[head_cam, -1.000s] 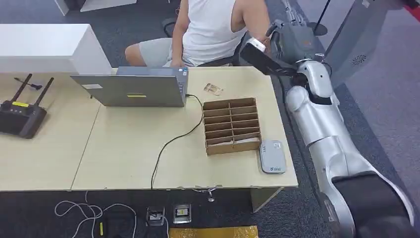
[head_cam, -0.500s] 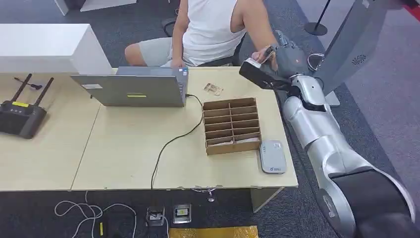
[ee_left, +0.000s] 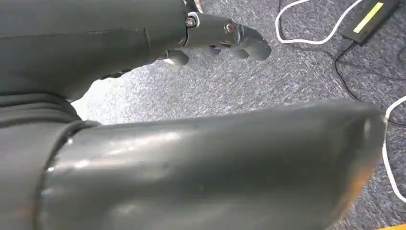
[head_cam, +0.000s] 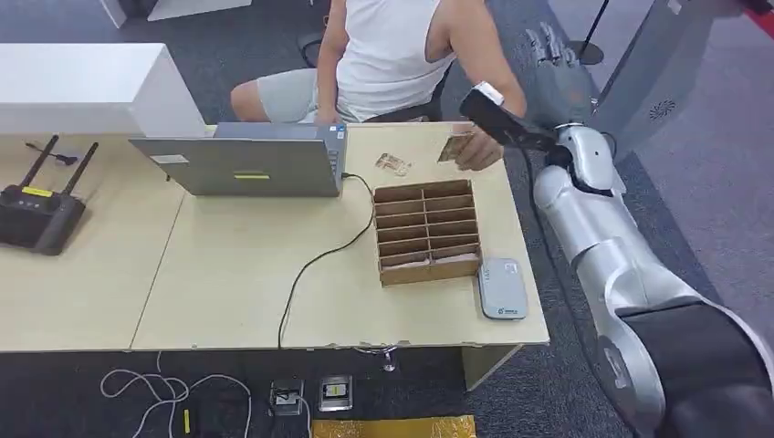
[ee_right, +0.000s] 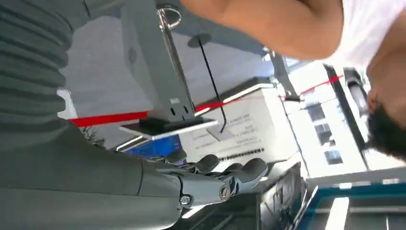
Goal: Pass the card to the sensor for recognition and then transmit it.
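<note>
A person's hand point(head_cam: 481, 151) holds a brown card point(head_cam: 454, 147) low over the far right of the table point(head_cam: 228, 274), behind the wooden slotted card box point(head_cam: 426, 232). My right hand point(head_cam: 553, 60) is raised beyond the table's far right corner, fingers spread and empty; the right wrist view shows its fingers point(ee_right: 225, 178) loose with nothing in them. The grey sensor pad point(head_cam: 502, 287) lies by the table's front right corner. A second card point(head_cam: 393, 164) lies near the laptop. My left hand point(ee_left: 220, 38) hangs over the carpet, holding nothing.
A person in a white top point(head_cam: 388, 55) sits behind the table. A grey laptop point(head_cam: 242, 164) with a black cable stands mid-table, a black router point(head_cam: 36, 214) at the left. A grey stand point(head_cam: 639, 82) rises at the right. Cables and sockets lie on the floor.
The person took the card from my right hand and brought it down to the table. My right hand let go, opened and moved to the right.
</note>
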Robot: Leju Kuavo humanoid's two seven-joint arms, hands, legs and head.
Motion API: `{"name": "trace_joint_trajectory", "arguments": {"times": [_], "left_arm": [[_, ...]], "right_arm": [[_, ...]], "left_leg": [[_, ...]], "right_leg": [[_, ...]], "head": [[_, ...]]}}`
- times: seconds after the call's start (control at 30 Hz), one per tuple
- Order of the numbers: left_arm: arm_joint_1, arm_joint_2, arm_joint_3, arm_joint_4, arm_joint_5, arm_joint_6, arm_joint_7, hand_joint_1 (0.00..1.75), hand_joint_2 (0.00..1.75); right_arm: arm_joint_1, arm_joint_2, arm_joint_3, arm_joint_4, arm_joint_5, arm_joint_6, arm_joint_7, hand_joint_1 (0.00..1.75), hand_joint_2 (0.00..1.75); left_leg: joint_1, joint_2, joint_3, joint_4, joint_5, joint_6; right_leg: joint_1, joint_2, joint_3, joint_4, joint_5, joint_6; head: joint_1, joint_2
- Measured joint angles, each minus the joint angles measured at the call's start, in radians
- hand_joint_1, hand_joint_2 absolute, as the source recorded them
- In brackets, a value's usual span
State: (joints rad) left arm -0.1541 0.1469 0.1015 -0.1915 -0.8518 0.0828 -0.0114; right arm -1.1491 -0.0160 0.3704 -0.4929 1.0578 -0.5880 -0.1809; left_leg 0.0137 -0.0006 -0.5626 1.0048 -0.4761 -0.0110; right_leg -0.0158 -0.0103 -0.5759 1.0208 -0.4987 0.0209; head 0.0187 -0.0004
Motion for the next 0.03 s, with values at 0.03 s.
{"name": "trace_joint_trajectory", "arguments": {"times": [0.03], "left_arm": [[0.002, 0.0, 0.0, 0.0, 0.002, 0.002, 0.0, 0.0, 0.0]], "right_arm": [[-0.006, -0.005, -0.008, -0.005, -0.018, -0.032, -0.012, 0.0, 1.75]], "left_leg": [[0.0, 0.0, 0.0, 0.0, 0.0, 0.0]], "right_leg": [[0.0, 0.0, 0.0, 0.0, 0.0, 0.0]], "head": [[0.0, 0.0]]}}
